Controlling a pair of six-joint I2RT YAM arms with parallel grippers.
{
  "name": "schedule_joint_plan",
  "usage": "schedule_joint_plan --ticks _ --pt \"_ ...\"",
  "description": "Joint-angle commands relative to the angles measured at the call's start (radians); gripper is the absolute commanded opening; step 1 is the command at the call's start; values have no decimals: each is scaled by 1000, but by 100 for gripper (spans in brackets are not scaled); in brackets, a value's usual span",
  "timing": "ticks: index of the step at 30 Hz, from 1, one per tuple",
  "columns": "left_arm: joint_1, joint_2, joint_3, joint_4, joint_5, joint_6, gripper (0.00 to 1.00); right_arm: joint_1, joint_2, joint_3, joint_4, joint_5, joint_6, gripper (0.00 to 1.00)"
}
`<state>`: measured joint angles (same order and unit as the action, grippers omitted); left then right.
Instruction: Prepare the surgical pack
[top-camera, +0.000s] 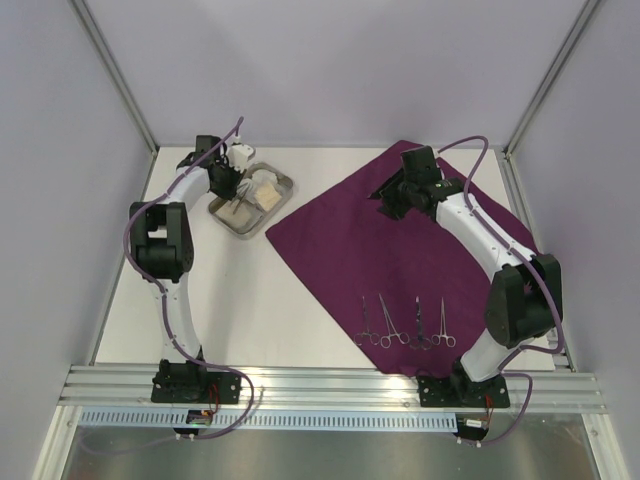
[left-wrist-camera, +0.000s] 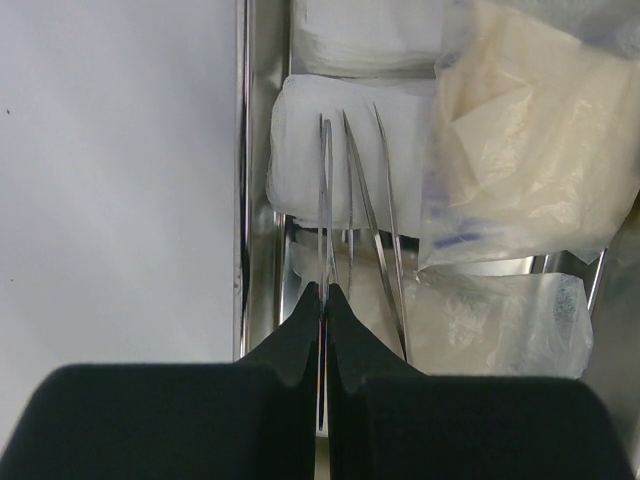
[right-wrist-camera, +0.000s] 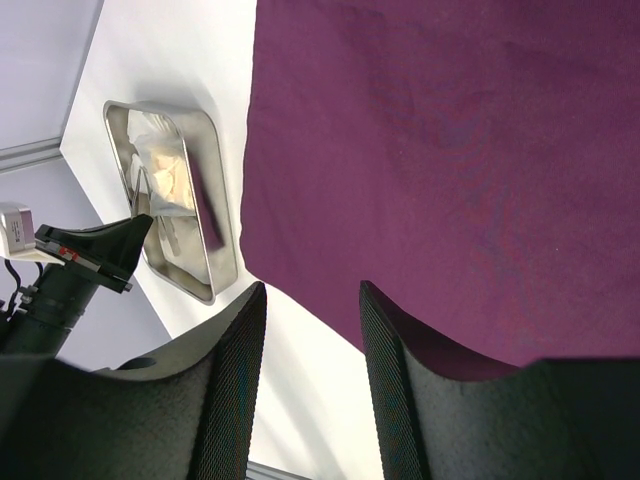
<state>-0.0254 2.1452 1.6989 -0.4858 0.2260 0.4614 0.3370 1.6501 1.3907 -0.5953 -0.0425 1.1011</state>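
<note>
Clearly early: tray beside the spread cloth, clamps on its near edge, nothing wrapped; left end effector pinches a thin steel instrument, right end effector half-open, empty.

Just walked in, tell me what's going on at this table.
The left arm has its jaws shut on a thin steel instrument lying over the gauze pads in the steel tray. The right arm hovers above the purple cloth with its jaws open and empty. Four clamps lie in a row near the cloth's near edge. The cloth is spread flat, not yet wrapped.
</note>
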Motion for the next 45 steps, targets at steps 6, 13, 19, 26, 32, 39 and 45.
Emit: schedule_joint_plan --ticks 6,13,19,26,32,39,45 --pt "5 1 44 26 -5 -36 0 -4 -6 14 -15 16 -14 45" --pt "7 1 44 38 -13 -41 0 -4 -4 14 -15 16 -23 44" --pt "7 31 79 1 -34 -27 0 -6 2 25 -17 13 -27 45" --pt "7 74 142 -68 -45 -20 0 -10 5 31 -26 9 -35 45" --pt "7 85 154 -99 -51 -3 4 -19 2 31 -29 3 -37 45" --pt "7 79 146 -128 -39 19 15 -29 0 30 -29 -2 -40 45" --pt "7 68 153 -135 -34 17 19 -30 5 28 -26 -10 -38 45"
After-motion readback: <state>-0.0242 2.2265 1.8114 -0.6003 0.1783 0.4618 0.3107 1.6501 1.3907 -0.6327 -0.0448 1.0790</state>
